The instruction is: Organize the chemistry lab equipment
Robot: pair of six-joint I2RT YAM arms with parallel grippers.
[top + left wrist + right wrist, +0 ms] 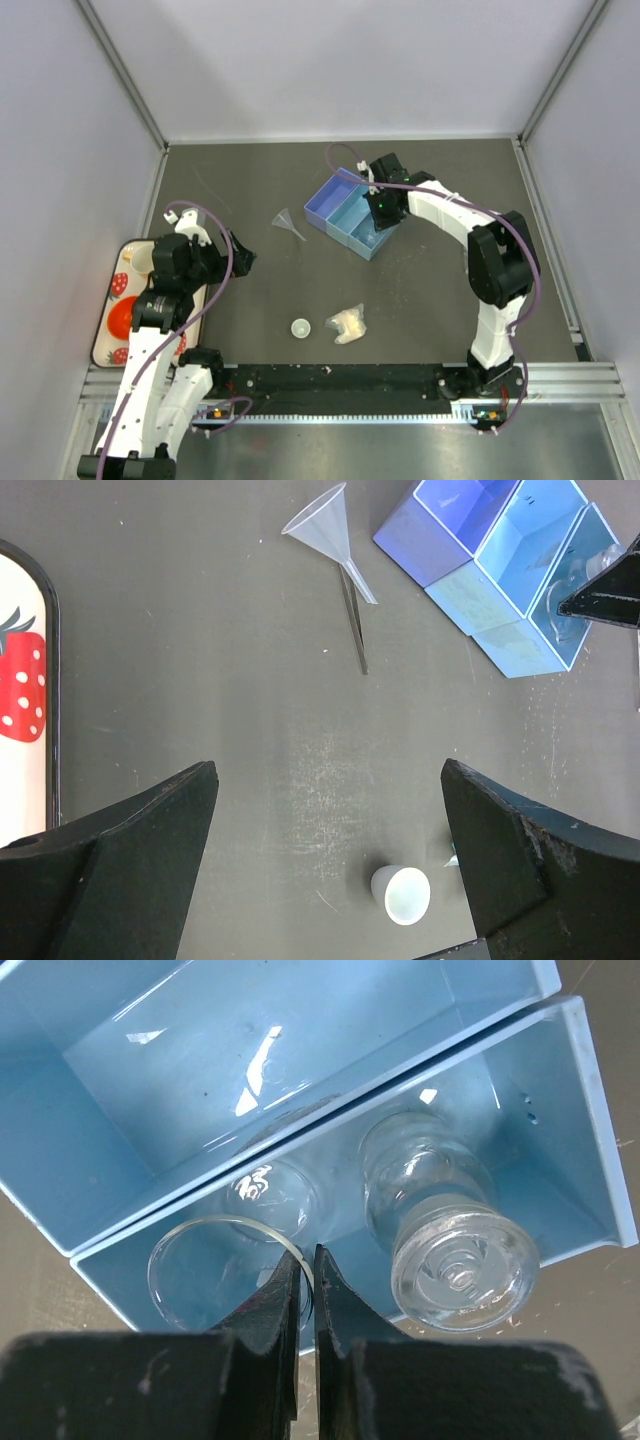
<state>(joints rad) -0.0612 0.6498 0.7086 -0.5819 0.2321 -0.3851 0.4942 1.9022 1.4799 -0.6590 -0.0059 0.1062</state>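
Observation:
My right gripper (312, 1255) is shut on the thin rim of a tiny clear flask (215, 1260), which lies inside a light blue bin (585, 1120). Next to it in the same bin lies a clear glass stoppered bottle (450, 1245). From above, the right gripper (381, 210) is over the bins (340, 205). My left gripper (238, 254) is open and holds nothing. Its jaws (330, 770) stand wide above bare table. The small white round dish (404, 893) sits near the right finger. A pale yellowish packet (347, 323) lies beside the dish (301, 327).
A clear plastic funnel (290, 222) lies left of the bins, also seen as the funnel (328, 528) from the left wrist. A strawberry-print tray (110, 345) with a red item sits at the left edge. White walls enclose the dark table (250, 180).

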